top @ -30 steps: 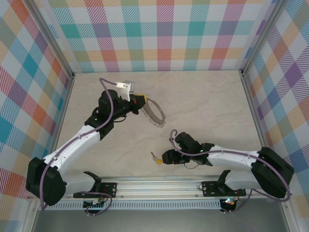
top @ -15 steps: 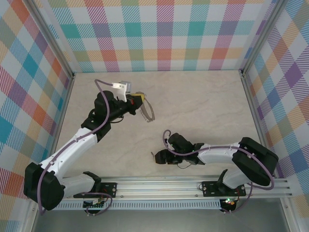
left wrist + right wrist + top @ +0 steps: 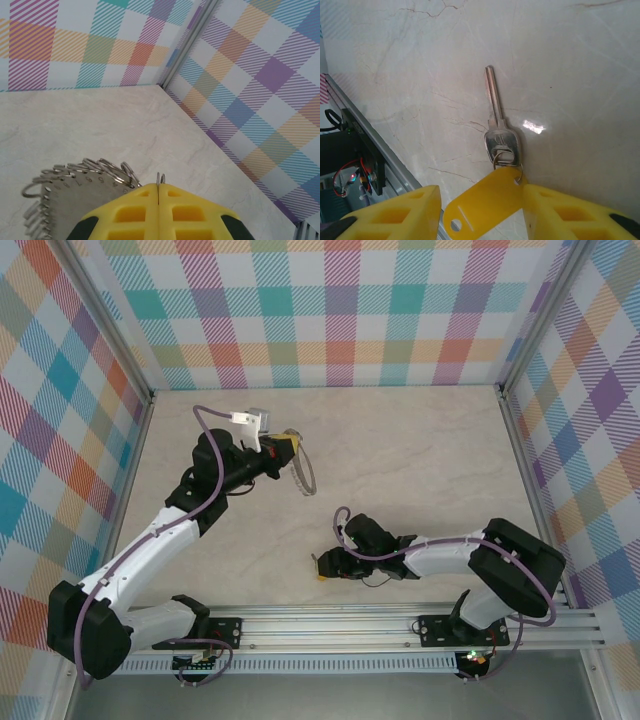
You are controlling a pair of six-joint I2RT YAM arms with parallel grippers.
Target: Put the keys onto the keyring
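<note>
Key (image 3: pixel 497 131), silver, lies flat on the pale marbled worktop (image 3: pixel 580 60), close to the front edge and just off centre in the overhead view. Its blade points away from the right pincer (image 3: pixel 480 192). A small split ring through the head joins it to a yellow tag (image 3: pixel 487 200). That tag lies between the right pincer's two yellow fingers (image 3: pixel 395 215), which are spread wide low over the surface. The tag's edge appears to touch one finger and stands apart from the other. The aluminium rail (image 3: pixel 380 152) along the near edge runs just beside them. The keyring (image 3: pixel 75 176), a flat metal hoop with small silvery rings along its edge, is well apart from the key, farther back and to the left. It hangs from the left pincer (image 3: pixel 158 192), whose yellow fingers are pressed together on one thin ring that pokes out at their tips. Whether the hoop's low end touches the worktop cannot be told. Chequered pastel walls (image 3: pixel 250 75) close in the space behind.
</note>
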